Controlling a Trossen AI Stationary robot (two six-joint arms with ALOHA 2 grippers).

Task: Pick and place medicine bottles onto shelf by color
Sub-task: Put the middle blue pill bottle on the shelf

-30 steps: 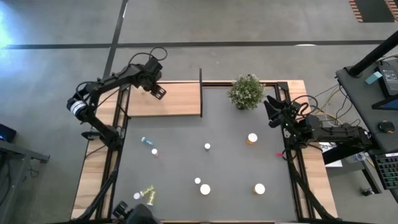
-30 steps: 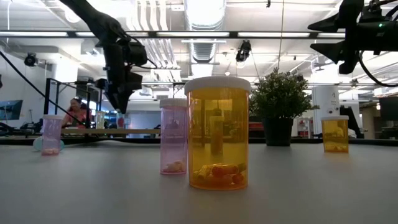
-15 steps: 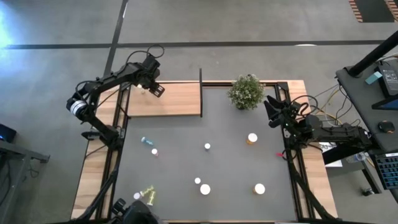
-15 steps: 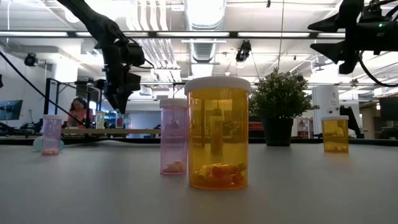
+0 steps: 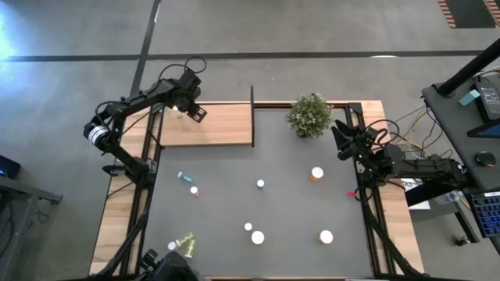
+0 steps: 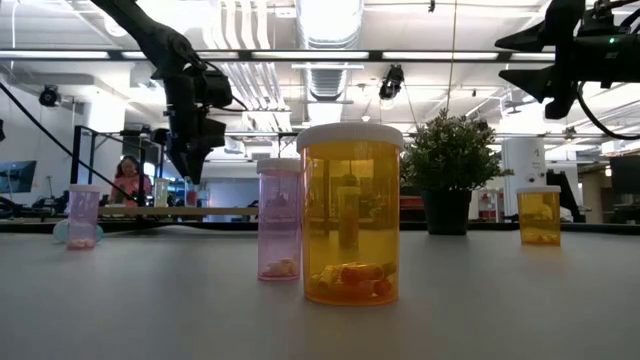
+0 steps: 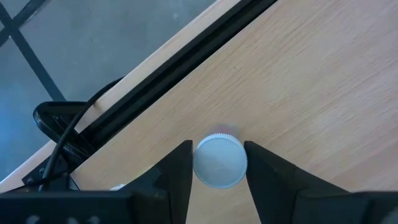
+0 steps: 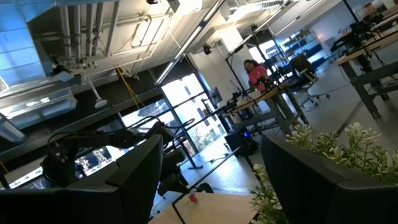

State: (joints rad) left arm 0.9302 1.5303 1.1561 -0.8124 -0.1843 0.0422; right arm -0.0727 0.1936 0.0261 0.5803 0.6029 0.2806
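- Left end effector (image 7: 217, 163) sits over the far-left part of the shelf (image 5: 223, 125), fingers (image 7: 177, 171) clamped on a small white-capped bottle (image 7: 219, 160) w/ pinkish body, just above the wood.
- Right end effector (image 5: 341, 139) hangs by the potted plant (image 5: 309, 114) at counter's right edge, fingers spread, nothing in them.
- On the dark counter (image 5: 289, 179): big orange bottle (image 6: 350, 213) nearest, pink bottle (image 6: 279, 219) just beside it, another orange bottle (image 6: 539, 214) at right, pale purple bottle (image 6: 83, 216) at left.
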